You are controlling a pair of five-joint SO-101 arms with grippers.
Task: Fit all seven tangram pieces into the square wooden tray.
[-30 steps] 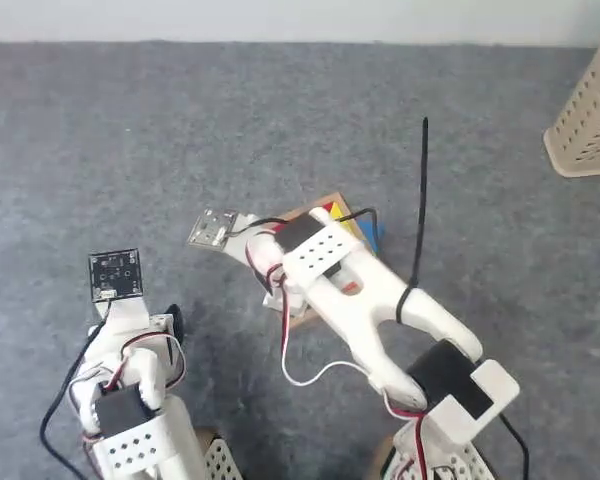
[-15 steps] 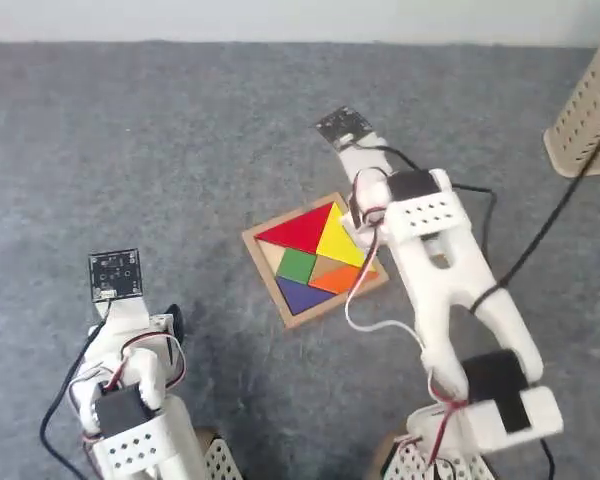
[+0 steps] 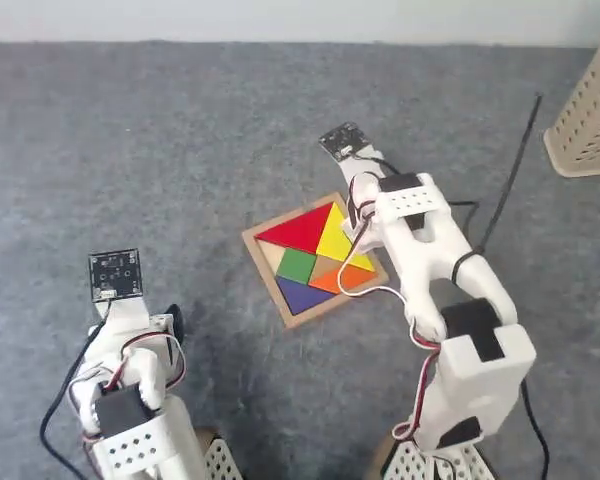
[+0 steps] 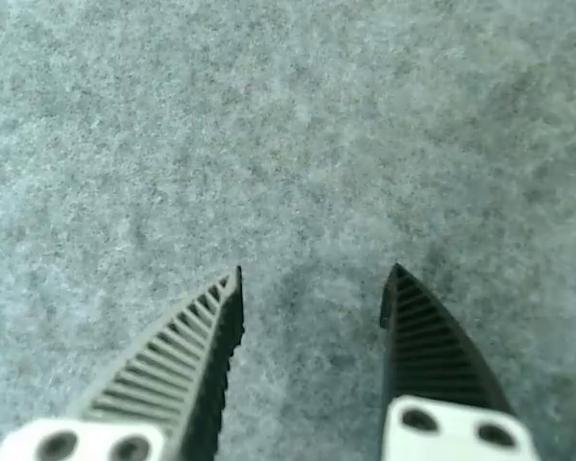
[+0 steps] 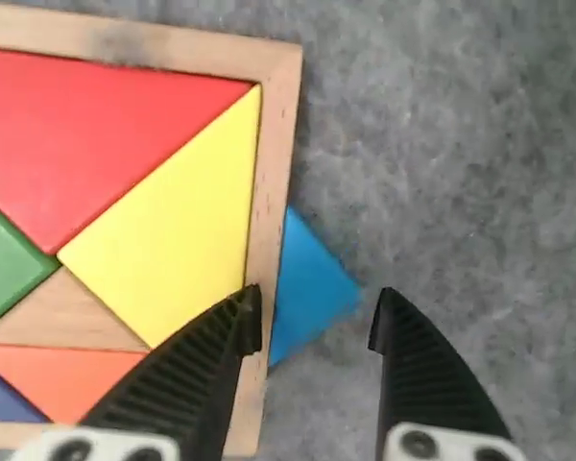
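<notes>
The right claw [image 5: 317, 296] stood apart over the blue triangle [image 5: 309, 271], which lay outside the tray [image 5: 280, 134] at its 3 o'clock rim, where one finger [image 5: 206, 360] overhung that rim, so closing could catch and shift the tray.

No letters, numbers, labels or signs can be read anywhere, neither on the tray [image 5: 280, 125] nor on the pieces [image 3: 302, 230] in it.
</notes>
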